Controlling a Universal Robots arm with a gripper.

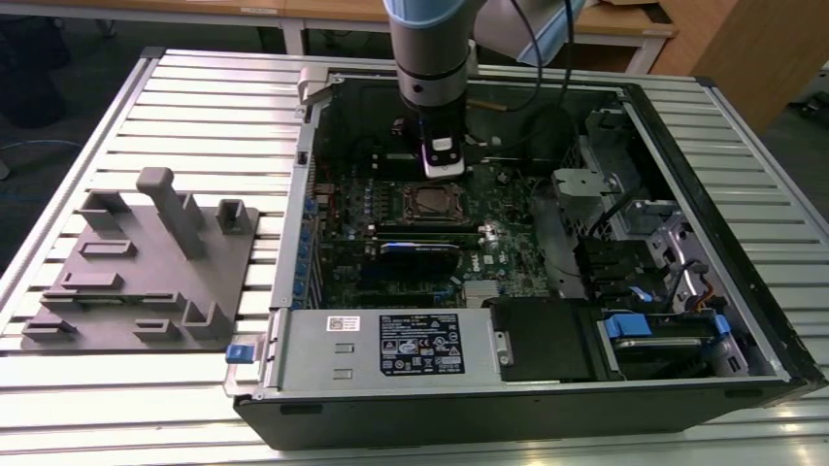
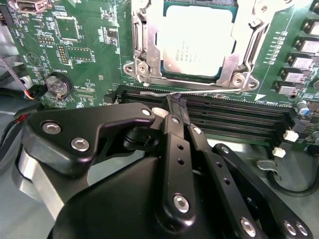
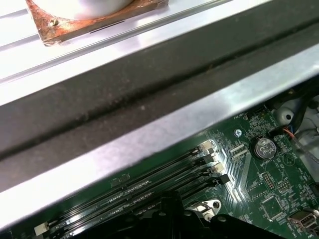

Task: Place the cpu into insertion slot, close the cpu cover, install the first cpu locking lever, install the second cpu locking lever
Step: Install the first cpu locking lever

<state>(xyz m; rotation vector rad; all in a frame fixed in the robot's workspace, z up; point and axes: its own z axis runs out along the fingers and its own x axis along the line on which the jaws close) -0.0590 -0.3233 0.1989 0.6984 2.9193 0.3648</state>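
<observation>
The cpu [image 2: 197, 40] lies flat in the insertion slot [image 1: 432, 202] on the green board, silver top up. The cpu cover [image 2: 143, 47], a silver metal frame, is folded down around it. A thin wire locking lever [image 2: 152, 93] runs along the socket's edge beside the memory slots. My gripper [image 2: 173, 102] is shut, black fingers together, with the tips at the end of that lever. In the exterior view the gripper [image 1: 442, 165] hangs inside the open computer case, just behind the socket.
Long black memory slots [image 2: 234, 112] run right under the fingertips. A coin battery [image 2: 56, 85] and red-black wires sit to one side. The case's metal wall [image 3: 149, 134] is close by. A grey fixture [image 1: 143, 262] stands at the exterior view's left, outside the case.
</observation>
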